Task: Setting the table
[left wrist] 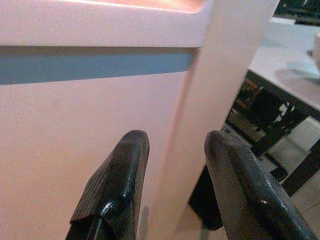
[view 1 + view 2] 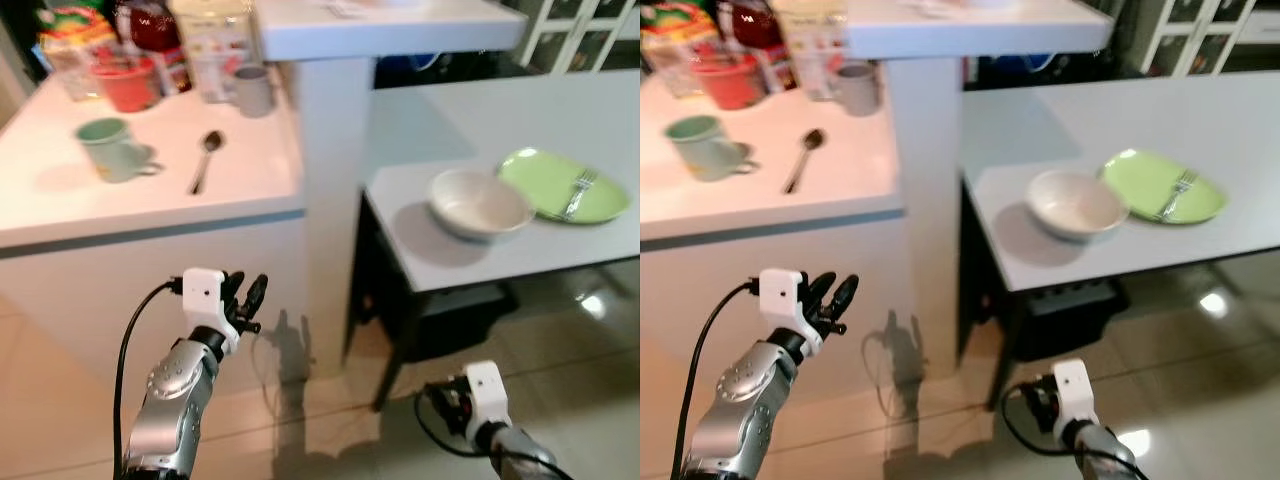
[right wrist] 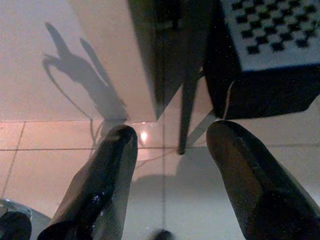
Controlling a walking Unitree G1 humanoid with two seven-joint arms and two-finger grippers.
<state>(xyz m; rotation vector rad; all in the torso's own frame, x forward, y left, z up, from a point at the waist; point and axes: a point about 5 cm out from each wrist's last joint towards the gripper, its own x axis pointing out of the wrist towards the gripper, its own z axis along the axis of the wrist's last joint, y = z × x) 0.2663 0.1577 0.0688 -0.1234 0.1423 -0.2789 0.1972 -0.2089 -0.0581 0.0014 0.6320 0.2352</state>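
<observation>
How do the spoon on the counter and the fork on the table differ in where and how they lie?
The spoon lies bare on the white counter, beside the pale green mug; the fork rests on the green plate on the grey table. The spoon looks dark with its bowl pointing away from the robot; the fork looks pale, its tines also pointing away. Both lie flat, untouched by either pincer.
</observation>
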